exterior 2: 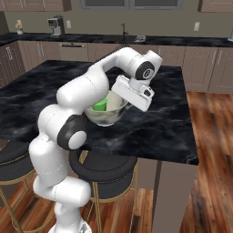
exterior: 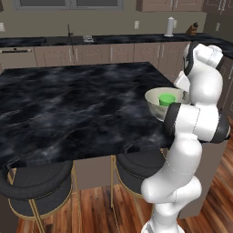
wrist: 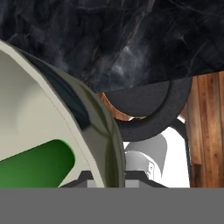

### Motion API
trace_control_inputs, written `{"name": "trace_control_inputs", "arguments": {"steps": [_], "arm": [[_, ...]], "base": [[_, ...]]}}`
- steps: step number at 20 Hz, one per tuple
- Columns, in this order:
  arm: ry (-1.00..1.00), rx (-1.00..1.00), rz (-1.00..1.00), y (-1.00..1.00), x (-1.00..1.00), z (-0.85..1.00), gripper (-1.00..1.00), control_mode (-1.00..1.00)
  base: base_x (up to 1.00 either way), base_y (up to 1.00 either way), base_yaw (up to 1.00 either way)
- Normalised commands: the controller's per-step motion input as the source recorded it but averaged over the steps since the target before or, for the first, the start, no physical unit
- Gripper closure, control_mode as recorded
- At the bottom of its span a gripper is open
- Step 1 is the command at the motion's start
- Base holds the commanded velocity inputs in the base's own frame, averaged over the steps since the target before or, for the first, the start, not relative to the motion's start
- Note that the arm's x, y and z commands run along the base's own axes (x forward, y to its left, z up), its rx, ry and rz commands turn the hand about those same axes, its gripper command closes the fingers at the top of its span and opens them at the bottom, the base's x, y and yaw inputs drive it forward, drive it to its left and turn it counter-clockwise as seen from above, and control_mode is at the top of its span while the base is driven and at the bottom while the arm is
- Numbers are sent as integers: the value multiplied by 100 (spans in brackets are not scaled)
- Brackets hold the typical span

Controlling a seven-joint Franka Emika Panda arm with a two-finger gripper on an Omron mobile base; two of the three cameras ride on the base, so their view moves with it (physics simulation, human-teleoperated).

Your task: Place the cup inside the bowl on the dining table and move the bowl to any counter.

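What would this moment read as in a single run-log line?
cup: inside bowl | bowl: held over edge of dining table | claw: shut on bowl rim | counter: not reached

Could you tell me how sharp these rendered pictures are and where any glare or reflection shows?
Left base view: evenly lit and soft, pale sheen across the dining table. Right base view: similar, the cup crisp green inside the bowl. Hand view: the bowl's rim looms close and large, with a dark glossy reflection on its outer wall.
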Motion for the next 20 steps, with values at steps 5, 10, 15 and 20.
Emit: {"name": "trace_control_inputs", "arguments": {"steps": [5,10,15,20], "arm": [[0,0,0,0,0,0,100,100],[0,0,0,0,0,0,100,100],[0,0,0,0,0,0,100,100],[0,0,0,0,0,0,100,100]], "base": [[0,0,0],[-32,0,0],[-63,0,0],[-41,0,0]]}}
